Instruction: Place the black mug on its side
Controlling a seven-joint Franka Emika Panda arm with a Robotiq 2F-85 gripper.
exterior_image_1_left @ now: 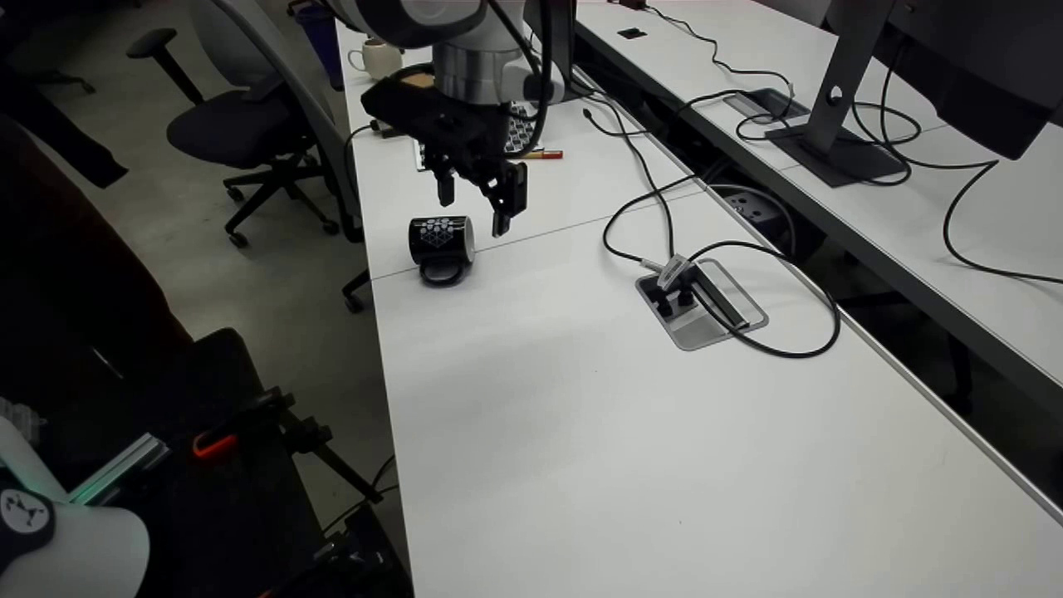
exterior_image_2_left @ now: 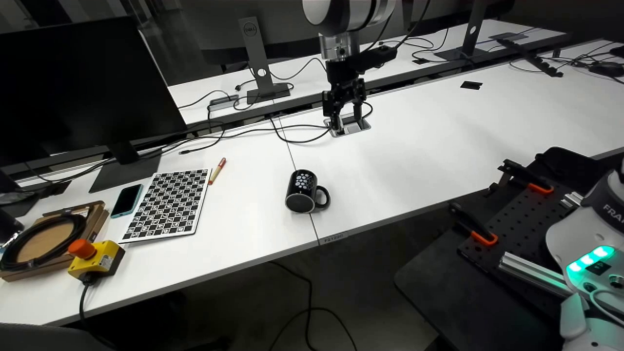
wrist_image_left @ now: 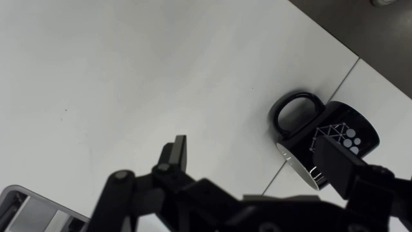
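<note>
The mug lies on its side near one edge of the surface; placing seems done: my spread hand should retreat.

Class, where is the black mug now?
In an exterior view, left of the picture's centre, the black mug lies on its side over a seam, near the left edge of the desk.

The long white surface, crossed by a thin seam, runs alongside another white desk, a dark gap between them. Near the surface, on grey floor, stands a wheeled office chair with a dark seat and a grey back. Light lies pale over surface and desk; in an exterior view the far background is dark.
</note>
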